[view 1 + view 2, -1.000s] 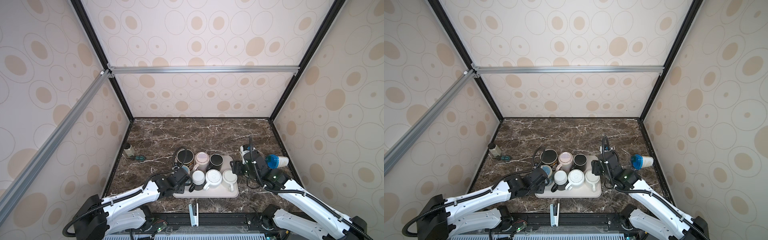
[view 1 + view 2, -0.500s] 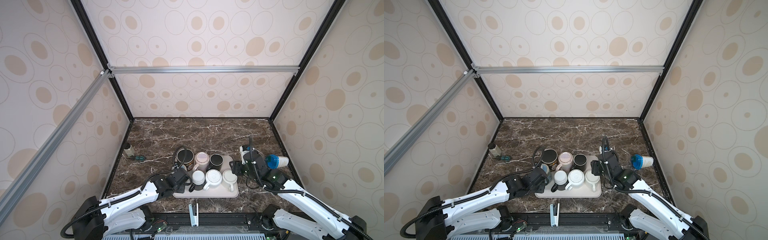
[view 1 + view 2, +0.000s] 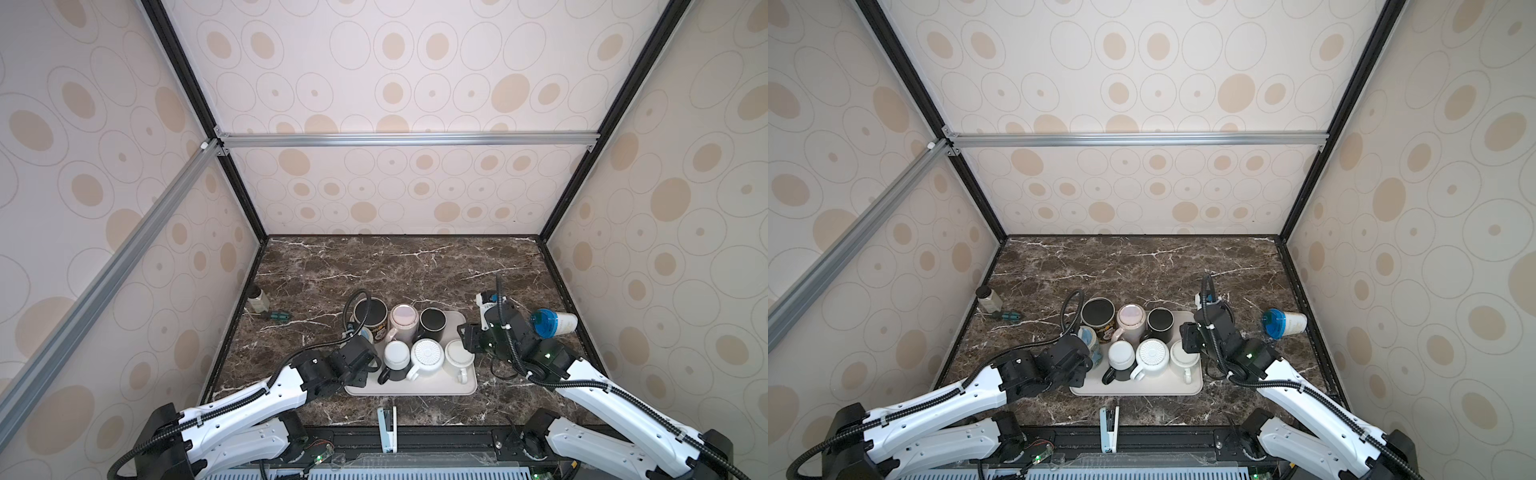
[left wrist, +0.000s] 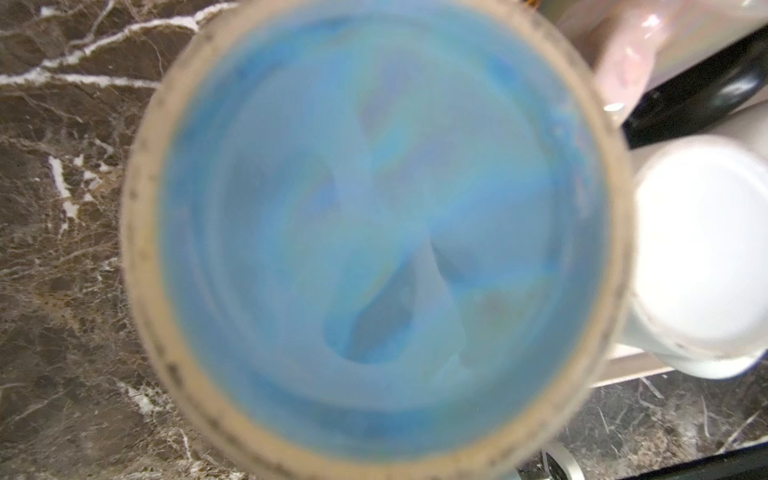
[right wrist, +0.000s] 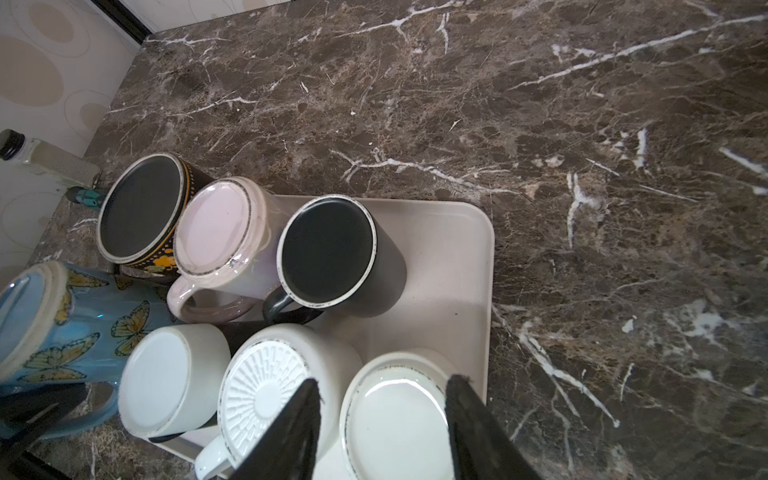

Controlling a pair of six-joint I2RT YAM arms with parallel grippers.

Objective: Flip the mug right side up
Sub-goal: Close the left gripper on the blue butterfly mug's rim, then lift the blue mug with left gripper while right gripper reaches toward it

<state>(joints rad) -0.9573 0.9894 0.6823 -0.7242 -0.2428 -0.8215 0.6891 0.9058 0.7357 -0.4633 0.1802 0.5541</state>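
Several mugs stand bottom up on a beige tray (image 3: 415,388) (image 5: 449,257). A blue butterfly mug (image 3: 1090,336) (image 5: 79,328) sits bottom up at the tray's left edge. Its blurred base (image 4: 374,232) fills the left wrist view. My left gripper (image 3: 360,358) (image 3: 1077,359) is shut at this mug's handle, its fingers mostly hidden. My right gripper (image 5: 384,380) (image 3: 465,341) hangs over the front right white mug (image 5: 395,424) (image 3: 457,355). Its jaws are open, one finger on each side of the mug's base.
Also bottom up are a black and yellow mug (image 3: 370,313), a pink mug (image 3: 403,318), a black mug (image 3: 433,320), a white mug (image 3: 395,355) and a ribbed white mug (image 3: 427,353). A blue-lidded cup (image 3: 552,323) lies right. A bottle (image 3: 257,299) and screwdriver (image 3: 276,316) lie left.
My left gripper has shut on the blue mug's handle. My right gripper's jaws have narrowed round the front right white mug. Neither arm has moved much.
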